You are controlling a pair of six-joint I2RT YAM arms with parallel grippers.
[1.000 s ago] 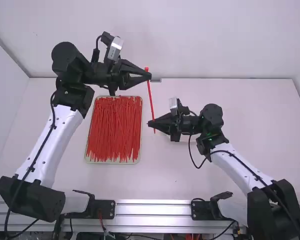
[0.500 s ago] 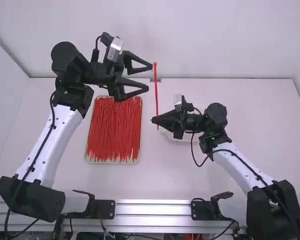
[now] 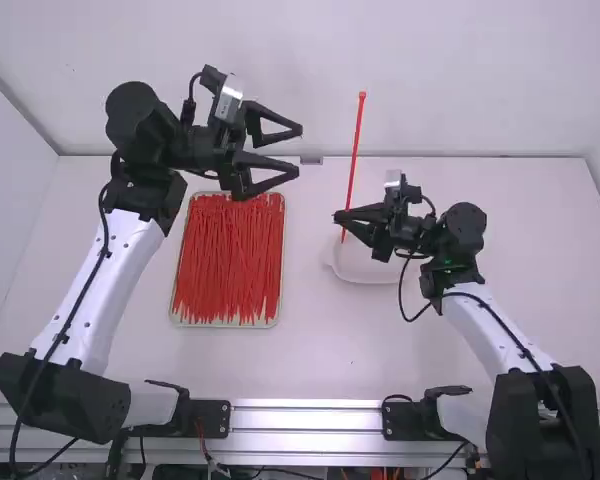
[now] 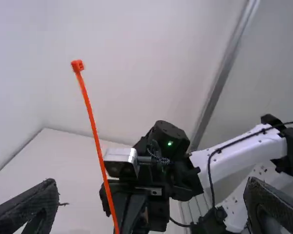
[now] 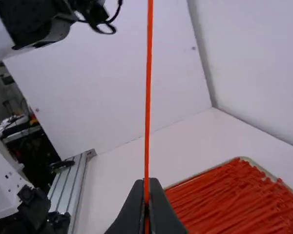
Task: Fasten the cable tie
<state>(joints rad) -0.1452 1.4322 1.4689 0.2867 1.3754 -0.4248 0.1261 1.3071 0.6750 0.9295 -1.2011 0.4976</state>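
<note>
Tray heaped with red ties lies on the tabletop's left half. Above its far edge the left gripper hangs spread wide, holding nothing. Apart to its right, over the tabletop's middle, the right gripper pinches the lower end of one red cable tie, standing nearly upright. The left wrist view catches its square head; the right wrist view, the closed fingers on the strap.

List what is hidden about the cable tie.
- Right wrist view: the top edge cuts off the head of the cable tie; the bottom edge cuts off its tail.
- High view: the head's slot is too small to see.
- Left wrist view: the tail runs off the bottom edge.
</note>
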